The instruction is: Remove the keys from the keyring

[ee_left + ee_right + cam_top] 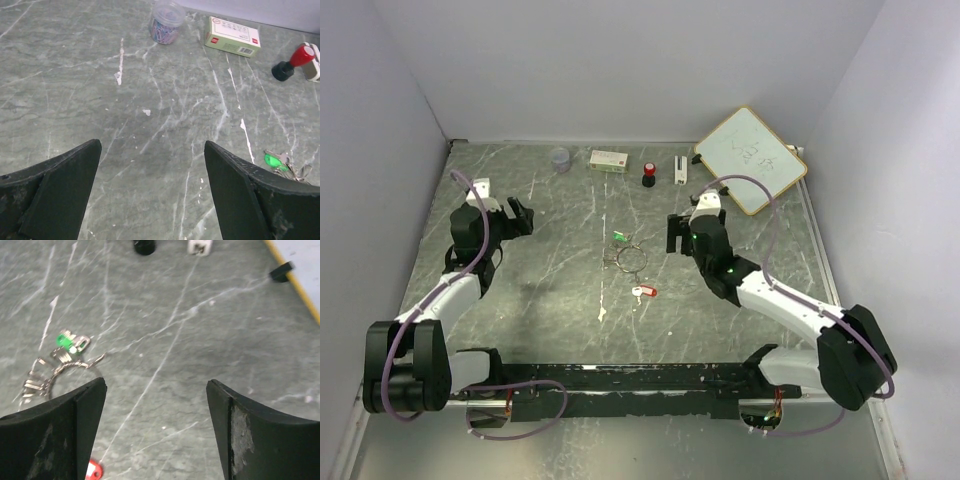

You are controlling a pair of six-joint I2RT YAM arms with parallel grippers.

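1. The left claw (520,215) is spread wide with nothing in it. It hovers at about 10 o'clock from the ring, well apart from it.
2. The right claw (675,232) is also wide and empty. It sits near the ring at about 2 o'clock.
3. The keyring (632,260) lies flat near the middle of the table, and neither claw touches it.
4. The red key (644,292) lies apart from the ring, between 5 and 6 o'clock. I judge this one already off.
5. The green key (618,237) sits at 11 o'clock, touching the ring's loops. It probably still hangs on, though the link itself is too small to see.
6. By that reading about half the job is done. What is left is to pin the ring, work the green key off and lay it aside.
7. The table (520,300) is bare between both claws and the ring, so nothing blocks the approach.
8. The whiteboard (752,160) leans at 2 o'clock in the far corner.
9. The small box (609,159), the clear cup of paper clips (560,158) and the black knob with a red top (648,175) stand in a row at 12 o'clock, well apart from the work.
10. The keyring with its green key is the nearest thing a claw could nudge.
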